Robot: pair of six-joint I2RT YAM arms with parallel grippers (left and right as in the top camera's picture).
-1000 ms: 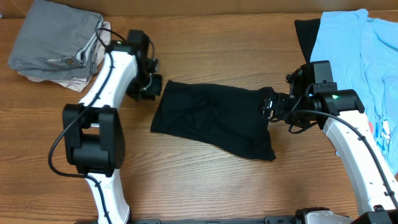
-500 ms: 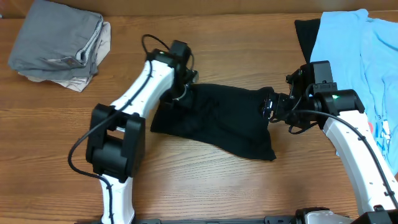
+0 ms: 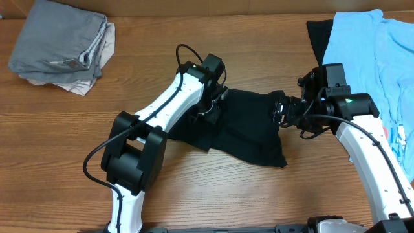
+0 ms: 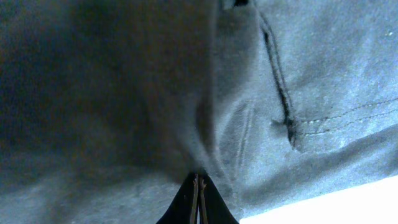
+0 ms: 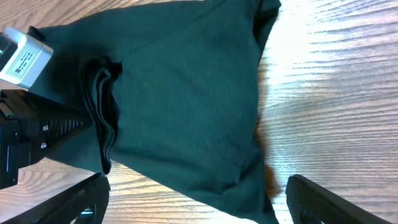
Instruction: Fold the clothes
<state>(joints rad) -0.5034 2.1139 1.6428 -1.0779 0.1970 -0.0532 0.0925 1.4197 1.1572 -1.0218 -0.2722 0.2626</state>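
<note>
The black T-shirt (image 3: 249, 129) lies folded in the middle of the table. My left gripper (image 3: 210, 111) is shut and empty, moving over the shirt toward the right; the left wrist view shows only dark fabric (image 4: 124, 93) beyond the shut fingertips (image 4: 198, 186). My right gripper (image 3: 279, 110) is open over the shirt's right end; the right wrist view shows its fingers (image 5: 193, 196) spread apart above the black fabric (image 5: 180, 81). A light blue tee (image 3: 369, 52) lies at the far right.
Folded grey and beige garments (image 3: 61, 45) are stacked at the back left corner. A black cloth edge (image 3: 318, 35) shows under the blue tee. Bare wooden tabletop (image 3: 213, 194) lies in front of the shirt.
My left arm has swung right from beside the shirt's left edge to over the shirt, its gripper shut and empty. The right arm has stayed still.
</note>
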